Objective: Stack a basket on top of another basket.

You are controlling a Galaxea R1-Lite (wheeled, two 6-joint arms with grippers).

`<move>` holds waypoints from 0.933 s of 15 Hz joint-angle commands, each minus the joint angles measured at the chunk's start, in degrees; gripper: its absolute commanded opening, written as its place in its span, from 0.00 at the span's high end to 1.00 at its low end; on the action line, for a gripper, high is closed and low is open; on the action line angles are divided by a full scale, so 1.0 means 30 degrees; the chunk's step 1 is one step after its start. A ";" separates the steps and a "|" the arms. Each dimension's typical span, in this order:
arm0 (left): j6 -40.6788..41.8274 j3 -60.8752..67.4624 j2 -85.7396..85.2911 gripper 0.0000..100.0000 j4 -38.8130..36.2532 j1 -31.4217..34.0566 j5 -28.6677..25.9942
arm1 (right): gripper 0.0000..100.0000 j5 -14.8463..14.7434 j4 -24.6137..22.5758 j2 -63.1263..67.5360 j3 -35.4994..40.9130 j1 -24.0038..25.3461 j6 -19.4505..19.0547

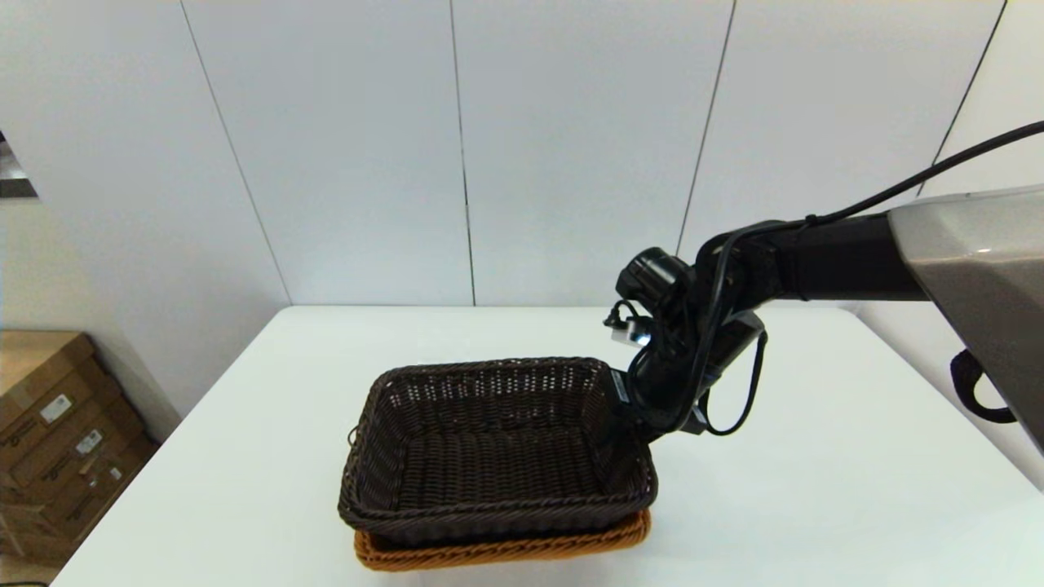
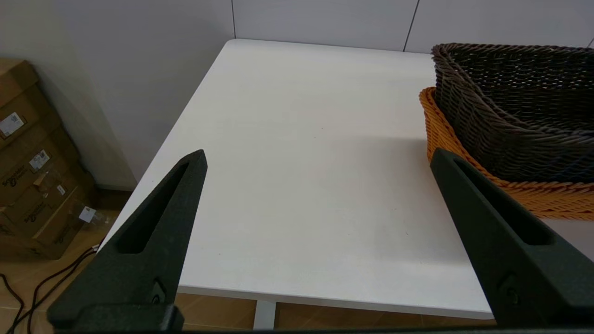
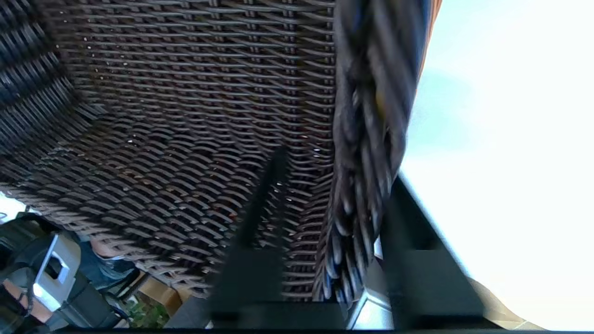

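right tool (image 1: 628,408) letting go of dark basket (image 1: 497,448) rim at 3 o'clock | dark basket nested in orange basket (image 1: 506,548) | left tool (image 2: 320,162) wide open, empty

Basket (image 1: 497,440) nested atop another basket (image 1: 506,548), seemingly.

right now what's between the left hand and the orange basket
Only bare white table. In the left wrist view the open left hand has nothing between it and the orange basket, which holds the dark basket.
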 commanded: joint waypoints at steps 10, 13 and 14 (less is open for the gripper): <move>-0.0015 -0.0003 -0.0037 0.00 0.0006 0.0008 0.0008 | 0.00 -0.0071 0.0133 -0.4950 -0.0224 -0.0056 0.0144; -0.0015 -0.0003 -0.0037 0.00 0.0006 0.0008 0.0008 | 0.00 -0.1272 0.0514 -0.7001 0.0011 -0.0173 0.0144; -0.0015 -0.0003 -0.0037 0.00 0.0036 0.0008 0.0008 | 0.00 -0.1711 0.0514 -0.7792 0.0304 -0.0202 0.0144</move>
